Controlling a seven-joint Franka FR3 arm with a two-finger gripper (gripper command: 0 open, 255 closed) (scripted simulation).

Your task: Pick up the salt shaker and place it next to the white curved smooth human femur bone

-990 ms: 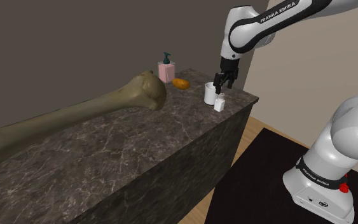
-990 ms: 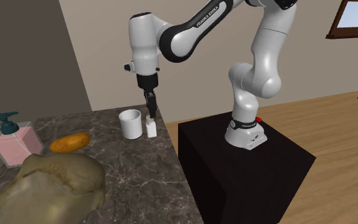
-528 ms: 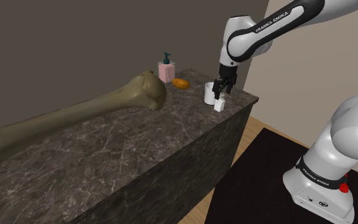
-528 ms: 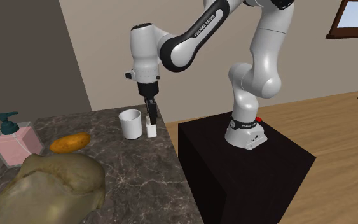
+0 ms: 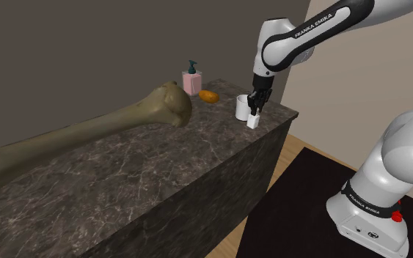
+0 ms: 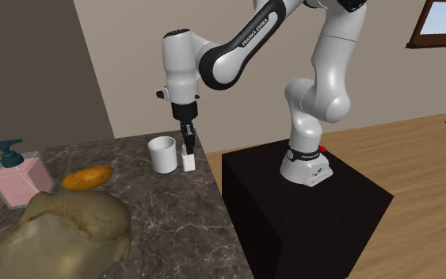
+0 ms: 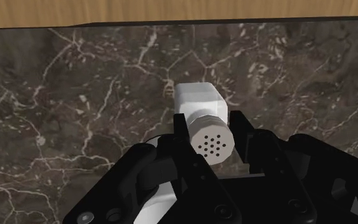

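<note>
A small white salt shaker [image 5: 253, 122] [image 6: 188, 162] stands on the dark marble counter [image 5: 161, 168], close to the counter's edge and beside a white cup [image 5: 242, 107] [image 6: 163, 154]. My black gripper [image 5: 254, 112] [image 6: 187, 149] comes straight down onto it. In the wrist view the two fingers clasp the shaker's perforated cap [image 7: 212, 141] between them, so the gripper [image 7: 210, 127] is shut on the shaker. A huge olive-tan femur bone [image 5: 124, 117] [image 6: 62, 234] lies along the counter, its knobbed end pointing toward the cup.
A pink soap dispenser [image 5: 191, 79] [image 6: 13, 176] and an orange rounded object [image 5: 209, 96] [image 6: 87, 177] sit behind the bone's head. The counter's edge [image 7: 171, 24] runs just beyond the shaker. The black stand [image 6: 308, 206] is beside the counter.
The gripper came down over the salt shaker, and its fingers then went from apart to shut on the cap. The shaker itself has stayed in place.
</note>
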